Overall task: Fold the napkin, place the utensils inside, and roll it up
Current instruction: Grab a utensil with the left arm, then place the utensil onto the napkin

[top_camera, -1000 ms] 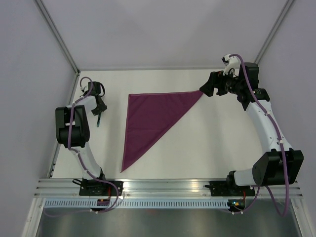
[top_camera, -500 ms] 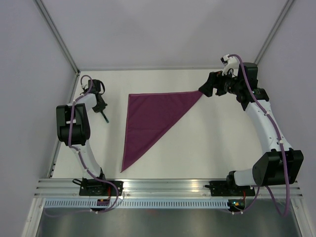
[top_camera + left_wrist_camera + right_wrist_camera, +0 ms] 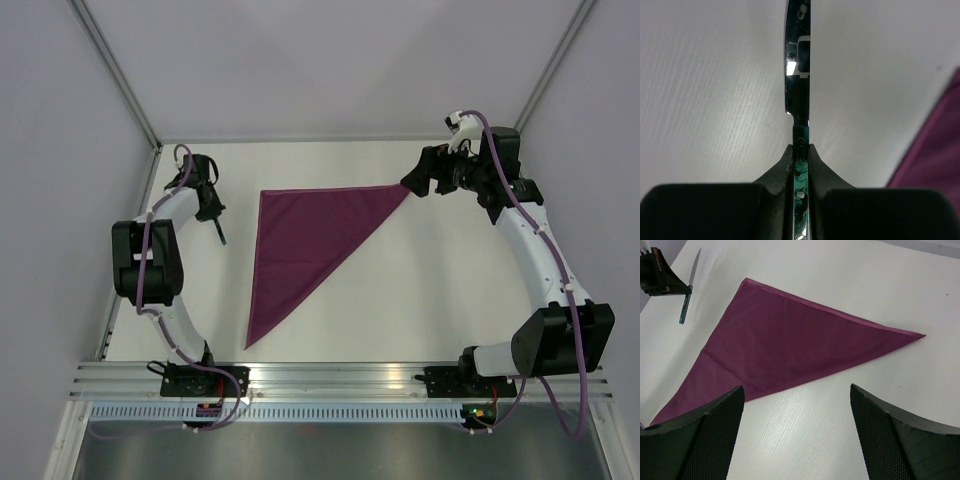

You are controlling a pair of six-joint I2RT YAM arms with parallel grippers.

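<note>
The napkin [image 3: 310, 235], folded into a triangle, lies flat in the middle of the surface [image 3: 420, 290]. At its 10 o'clock, the left tool [image 3: 800, 152] is clamped on a knife [image 3: 798, 75]. The right tool [image 3: 796, 390], jaws spread, hovers by the napkin's 2 o'clock corner.

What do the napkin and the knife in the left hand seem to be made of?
The napkin looks like thin woven cloth, dark magenta with a slight sheen; its hemmed edge shows. The knife has a polished metal blade, mirror-bright with reflections; its handle looks green, perhaps plastic.
</note>
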